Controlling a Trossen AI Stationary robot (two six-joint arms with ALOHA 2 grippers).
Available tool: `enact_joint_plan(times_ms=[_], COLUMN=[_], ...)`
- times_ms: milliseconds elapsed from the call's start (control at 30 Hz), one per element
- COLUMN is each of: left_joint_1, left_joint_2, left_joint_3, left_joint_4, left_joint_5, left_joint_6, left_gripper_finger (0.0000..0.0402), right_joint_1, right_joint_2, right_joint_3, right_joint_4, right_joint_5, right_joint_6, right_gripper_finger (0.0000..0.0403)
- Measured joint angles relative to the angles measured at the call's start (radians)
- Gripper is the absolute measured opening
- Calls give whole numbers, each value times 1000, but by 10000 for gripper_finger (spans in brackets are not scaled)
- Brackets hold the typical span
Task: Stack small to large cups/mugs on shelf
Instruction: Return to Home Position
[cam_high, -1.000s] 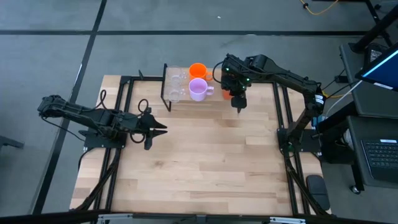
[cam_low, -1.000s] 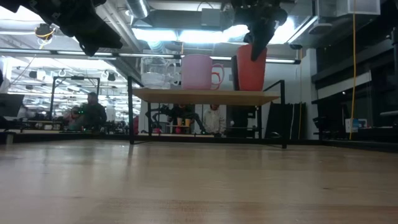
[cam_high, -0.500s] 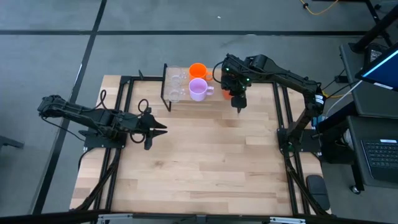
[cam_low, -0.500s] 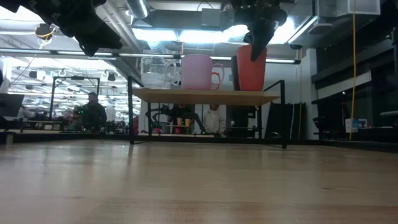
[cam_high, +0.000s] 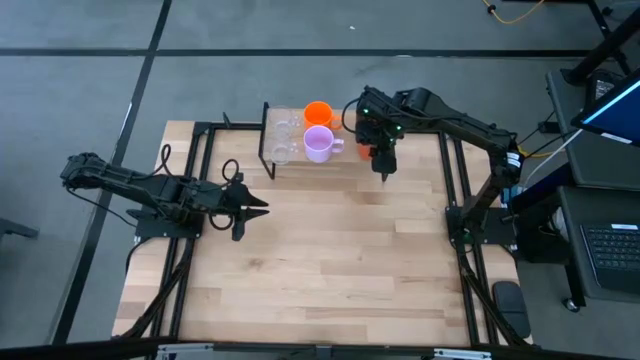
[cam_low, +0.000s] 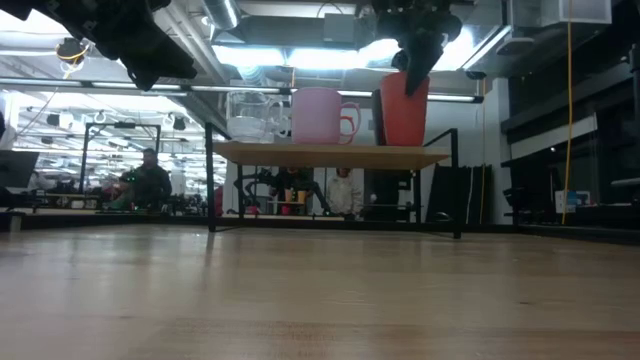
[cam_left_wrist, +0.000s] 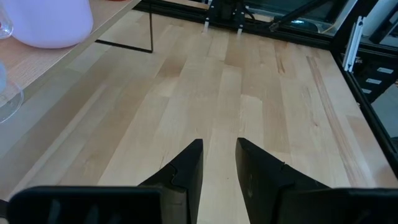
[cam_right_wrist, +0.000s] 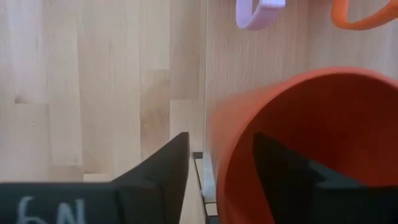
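Observation:
The shelf (cam_low: 330, 154) stands at the table's far edge and carries the cups in a row. There are clear glass cups (cam_low: 250, 118), a lilac mug (cam_low: 318, 115) with an orange mug (cam_high: 318, 111) behind it, and a red-orange cup (cam_low: 405, 115) at the shelf's right end. A dark cup (cam_low: 378, 118) shows partly behind the red-orange one. My right gripper (cam_right_wrist: 221, 138) hangs open over the red-orange cup (cam_right_wrist: 298, 112), its fingers astride the near wall. My left gripper (cam_high: 262, 208) waits open above the table's left middle, holding nothing. My right gripper comes from above, pointing down, with one finger (cam_right_wrist: 161, 168) outside the red-orange cup's rim (cam_right_wrist: 227, 149) and one (cam_right_wrist: 286, 168) inside. A strip of shelf shows between the outer finger and the wall. Whether the inner finger touches, I cannot tell. The cup stands upright on the shelf.
Bare wooden tabletop (cam_high: 330, 250) stretches in front of the shelf. Black frame rails (cam_high: 455, 200) run along the table's left and right sides. People and benches show in the room beyond the table in the low view.

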Motion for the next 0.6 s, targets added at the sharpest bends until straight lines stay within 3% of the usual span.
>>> enact_joint_plan(times_ms=[433, 600], left_joint_1=[0, 0], left_joint_2=[0, 0], left_joint_3=[0, 0], left_joint_4=[0, 0], left_joint_5=[0, 0], left_joint_6=[0, 0], left_gripper_finger=[89, 89], right_joint_1=[0, 1], right_joint_2=[-75, -92], right_joint_3=[3, 80], right_joint_4=[22, 18], right_joint_5=[12, 23], right_joint_6=[-1, -1], right_gripper_finger=[210, 223])
